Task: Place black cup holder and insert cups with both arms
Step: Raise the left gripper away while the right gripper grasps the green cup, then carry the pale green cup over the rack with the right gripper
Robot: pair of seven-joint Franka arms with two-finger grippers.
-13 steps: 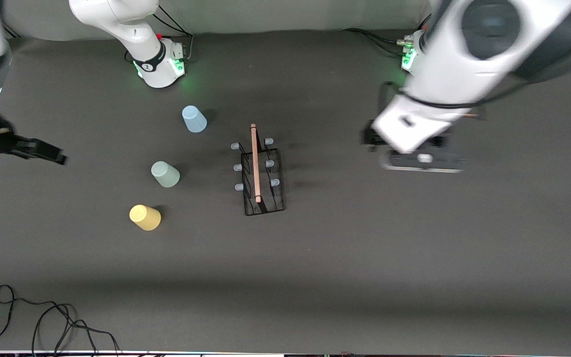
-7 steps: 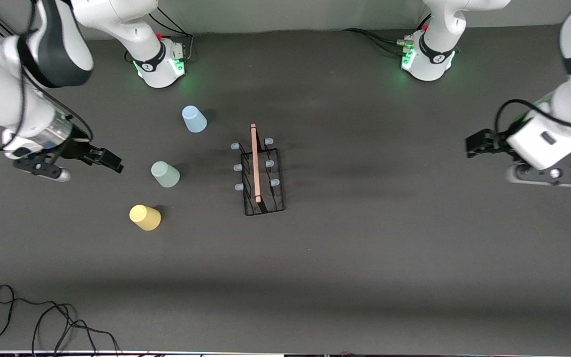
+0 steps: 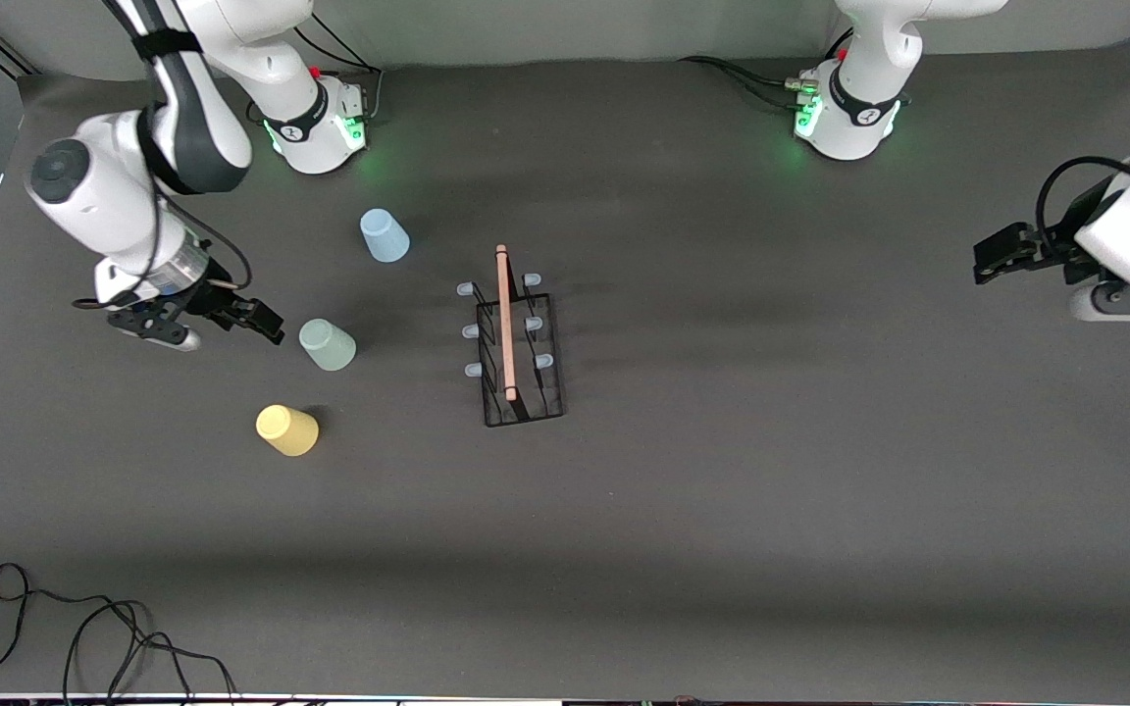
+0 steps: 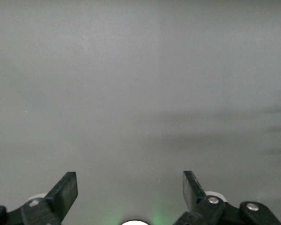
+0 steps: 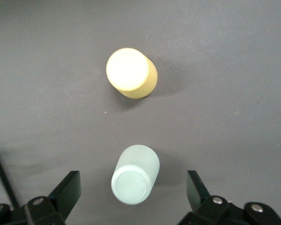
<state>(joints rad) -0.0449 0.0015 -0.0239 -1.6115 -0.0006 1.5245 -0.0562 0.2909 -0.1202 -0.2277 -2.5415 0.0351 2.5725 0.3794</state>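
- Black cup holder (image 3: pixel 516 348): I log it standing near the middle of the table (image 3: pixel 722 510), wooden rod handle on top, pale-tipped prongs bare; no cup sits on it. Only the front view shows it whole.
- Light blue cup (image 3: pixel 384 235): upside down, between the holder and the right arm's base, toward the table edge where the bases stand. Front view only.
- Pale green cup (image 3: pixel 327 344): upside down, nearer the front camera than the blue one; in the right wrist view (image 5: pixel 135 175) I see its flat base framed between the two fingers.
- Yellow cup (image 3: pixel 286 429): upside down, nearest the front camera of the three; also in the right wrist view (image 5: pixel 131 72), apart from the green cup.
- Right gripper (image 3: pixel 253 322): over the table just beside the green cup, toward the right arm's end; jaws spread wide, nothing held (image 5: pixel 131 194).
- Left gripper (image 3: pixel 1001 257): over the left arm's end of the table, well apart from the holder; jaws spread wide, nothing held. Its wrist view (image 4: pixel 130 190) gives me only bare grey surface.
- Cable (image 3: pixel 84 628): loose black loops at the corner nearest the front camera on the right arm's end.
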